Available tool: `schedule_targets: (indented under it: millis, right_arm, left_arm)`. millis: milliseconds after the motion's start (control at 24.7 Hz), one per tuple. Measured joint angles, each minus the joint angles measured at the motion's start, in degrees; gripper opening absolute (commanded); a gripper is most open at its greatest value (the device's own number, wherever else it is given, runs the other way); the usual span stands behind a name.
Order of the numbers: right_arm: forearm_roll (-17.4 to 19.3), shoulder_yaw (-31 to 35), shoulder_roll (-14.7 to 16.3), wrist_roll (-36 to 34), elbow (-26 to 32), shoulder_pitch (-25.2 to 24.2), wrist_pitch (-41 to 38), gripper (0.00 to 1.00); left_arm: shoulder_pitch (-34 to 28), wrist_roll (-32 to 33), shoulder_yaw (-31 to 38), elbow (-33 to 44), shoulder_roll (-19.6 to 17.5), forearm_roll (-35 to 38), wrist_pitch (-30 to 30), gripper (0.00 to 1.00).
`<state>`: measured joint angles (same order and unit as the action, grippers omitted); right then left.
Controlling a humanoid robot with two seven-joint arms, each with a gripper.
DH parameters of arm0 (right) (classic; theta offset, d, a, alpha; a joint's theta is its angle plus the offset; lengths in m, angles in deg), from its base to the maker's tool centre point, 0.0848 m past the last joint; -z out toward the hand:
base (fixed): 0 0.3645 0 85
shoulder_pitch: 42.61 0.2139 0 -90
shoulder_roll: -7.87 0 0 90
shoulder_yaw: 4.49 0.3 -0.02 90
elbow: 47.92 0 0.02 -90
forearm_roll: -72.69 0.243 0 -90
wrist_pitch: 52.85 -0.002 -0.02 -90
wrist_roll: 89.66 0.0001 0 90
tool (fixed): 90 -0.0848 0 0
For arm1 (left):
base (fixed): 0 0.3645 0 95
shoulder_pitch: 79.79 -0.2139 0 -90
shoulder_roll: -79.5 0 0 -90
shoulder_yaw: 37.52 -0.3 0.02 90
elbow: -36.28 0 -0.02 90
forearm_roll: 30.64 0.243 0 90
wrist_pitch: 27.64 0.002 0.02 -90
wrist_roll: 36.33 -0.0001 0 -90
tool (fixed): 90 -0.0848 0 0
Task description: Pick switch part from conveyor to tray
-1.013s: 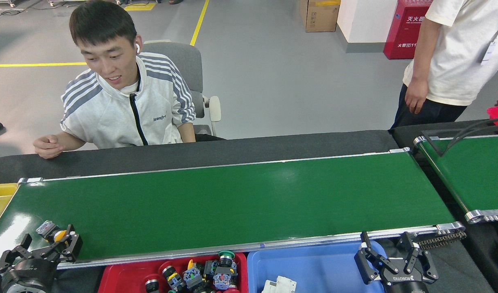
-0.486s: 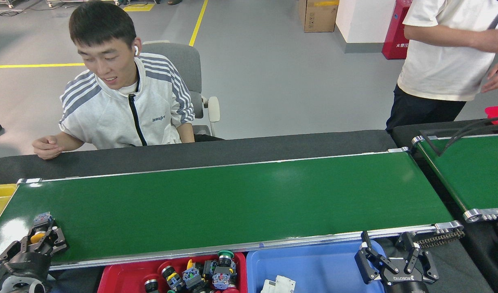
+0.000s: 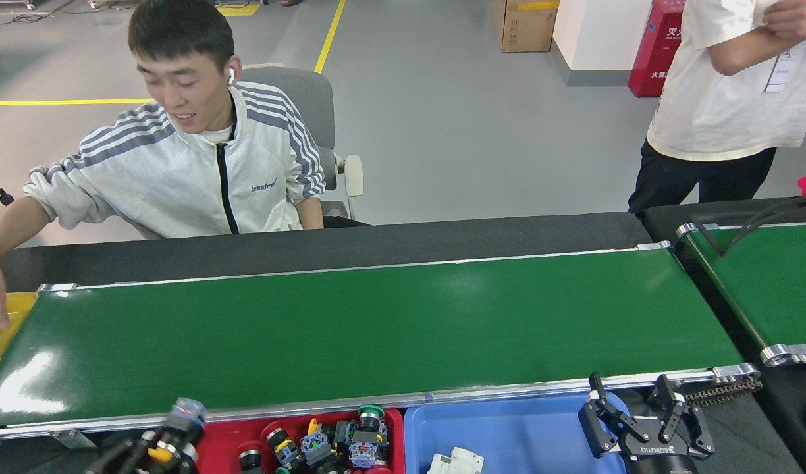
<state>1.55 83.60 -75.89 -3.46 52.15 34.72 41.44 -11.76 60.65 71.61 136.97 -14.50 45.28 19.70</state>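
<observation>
The conveyor (image 3: 376, 329) has a glossy green belt between shiny metal rails; beside it, smooth plastic red tray (image 3: 225, 438) and blue bin (image 3: 508, 434).

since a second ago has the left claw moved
Yes. The left claw, shut on the switch part, came off the conveyor, moving right to the red tray.

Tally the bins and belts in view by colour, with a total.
Red bin: 1
Blue bin: 1
Yellow bin: 1
Green belts: 2, the long conveyor and a shorter belt
Total: 5
</observation>
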Motion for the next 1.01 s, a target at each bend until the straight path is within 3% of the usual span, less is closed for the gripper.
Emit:
schedule_targets:
  millis: [284,486,608,770,1013]
  right_arm:
    - [0.0,0.8,0.0,0.0,0.3,-0.1,0.1,1.0]
    - [0.0,1.9,0.0,0.0,0.4,-0.1,0.1,1.0]
    - [0.0,2.1,0.0,0.0,0.4,-0.1,0.1,1.0]
    - [0.0,3.0,0.0,0.0,0.4,-0.5,0.1,1.0]
    - [0.0,3.9,0.0,0.0,0.4,-0.8,0.2,1.0]
  left_arm:
    - [0.2,0.2,0.9,0.3,2.2,-0.3,-2.0,1.0]
    - [1.3,-1.1,8.1,0.3,4.6,-1.5,-2.4,1.0]
    - [1.9,-4.3,13.3,0.1,5.3,-0.3,1.7,0.99]
    - [2.1,-10.5,15.4,-2.2,5.2,7.4,10.0,0.99]
    - [2.1,-12.6,15.1,-4.6,4.1,7.9,12.5,1.0]
